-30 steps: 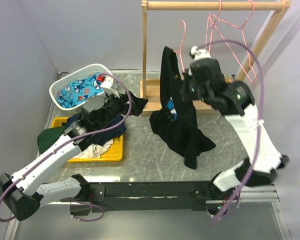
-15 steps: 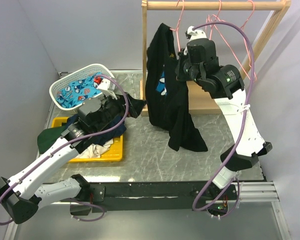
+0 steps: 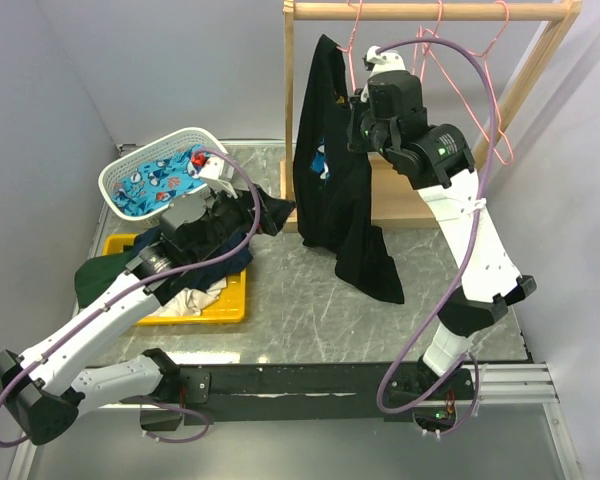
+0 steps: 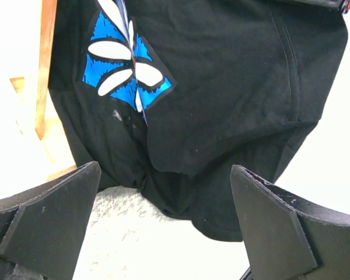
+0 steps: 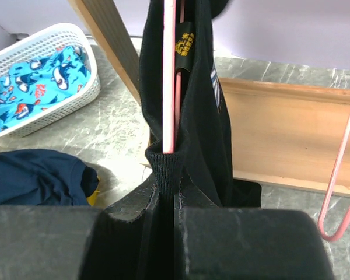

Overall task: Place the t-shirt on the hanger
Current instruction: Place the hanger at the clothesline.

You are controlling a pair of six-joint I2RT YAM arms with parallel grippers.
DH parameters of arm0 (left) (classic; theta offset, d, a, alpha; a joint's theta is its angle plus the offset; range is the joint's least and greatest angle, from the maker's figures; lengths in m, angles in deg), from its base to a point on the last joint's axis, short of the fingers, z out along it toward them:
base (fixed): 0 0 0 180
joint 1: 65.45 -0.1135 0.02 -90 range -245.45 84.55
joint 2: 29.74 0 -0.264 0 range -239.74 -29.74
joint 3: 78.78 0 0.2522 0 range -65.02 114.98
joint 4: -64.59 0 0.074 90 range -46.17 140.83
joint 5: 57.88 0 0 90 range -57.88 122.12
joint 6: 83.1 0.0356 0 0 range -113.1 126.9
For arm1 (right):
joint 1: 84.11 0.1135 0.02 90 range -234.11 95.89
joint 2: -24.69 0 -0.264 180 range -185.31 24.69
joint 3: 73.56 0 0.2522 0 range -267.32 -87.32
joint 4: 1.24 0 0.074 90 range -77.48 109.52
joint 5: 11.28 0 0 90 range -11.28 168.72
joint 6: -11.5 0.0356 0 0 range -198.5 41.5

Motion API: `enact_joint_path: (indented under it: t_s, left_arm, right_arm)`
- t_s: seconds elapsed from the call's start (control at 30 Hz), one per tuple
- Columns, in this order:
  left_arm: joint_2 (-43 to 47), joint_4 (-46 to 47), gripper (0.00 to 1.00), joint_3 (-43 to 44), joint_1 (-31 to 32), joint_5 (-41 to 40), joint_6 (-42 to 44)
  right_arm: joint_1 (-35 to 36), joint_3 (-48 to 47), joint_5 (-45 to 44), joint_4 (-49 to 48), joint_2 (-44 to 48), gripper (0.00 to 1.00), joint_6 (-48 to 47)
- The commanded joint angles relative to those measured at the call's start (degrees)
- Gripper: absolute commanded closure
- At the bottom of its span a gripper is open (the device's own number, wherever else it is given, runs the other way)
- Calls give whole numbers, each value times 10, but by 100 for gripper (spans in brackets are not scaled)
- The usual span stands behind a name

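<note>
We see a grey, marble-veined table (image 3: 280, 310) carrying a pale wooden rack (image 3: 289, 100) of square posts and a round top rail. From just under that rail hangs the t-shirt (image 3: 340, 200), soft black knit falling in one long, narrow, folded drape beside the left post. Its lower tail flares out down at the tabletop, though we cannot tell whether it touches. The blue-and-white leaf print creases along a fold.

The right gripper (image 5: 166, 192) is raised to the shirt's neck, its dark, matte fingers pressed together on the ribbed collar. The left gripper (image 4: 163, 175) sits a little lower, near the shirt's middle. Its two flat, wedge-shaped fingers are spread wide with nothing between them.

At the table's left lie a flat yellow plastic tray (image 3: 235, 300) heaped with crumpled cloth and a white oval basket (image 3: 130, 170) with a slotted wall. A navy garment (image 5: 35, 175) is bunched in the tray.

The hanger (image 5: 169, 76), thin pink wire, runs straight down inside the collar to the closed fingers.
</note>
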State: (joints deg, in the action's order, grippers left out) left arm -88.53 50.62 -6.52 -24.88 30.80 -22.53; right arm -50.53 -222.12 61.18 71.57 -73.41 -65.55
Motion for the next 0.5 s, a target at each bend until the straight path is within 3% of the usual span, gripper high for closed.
enact_joint_path:
  t_s: [0.0, 0.1, 0.17, 0.47]
  left_arm:
    - [-7, 24, 0, 0, 0, 9, -8]
    - [-10, 24, 1, -11, 1, 9, -10]
    - [-12, 28, 0, -19, 0, 16, -16]
    - [-12, 47, 1, -49, 1, 16, -34]
  right_arm:
    - [-7, 2, -21, -95, -7, 100, -12]
    - [-6, 23, -27, -98, 2, 99, -6]
    - [-6, 50, -28, -107, 18, 91, -8]
    - [-24, 1, -9, -96, -12, 96, -12]
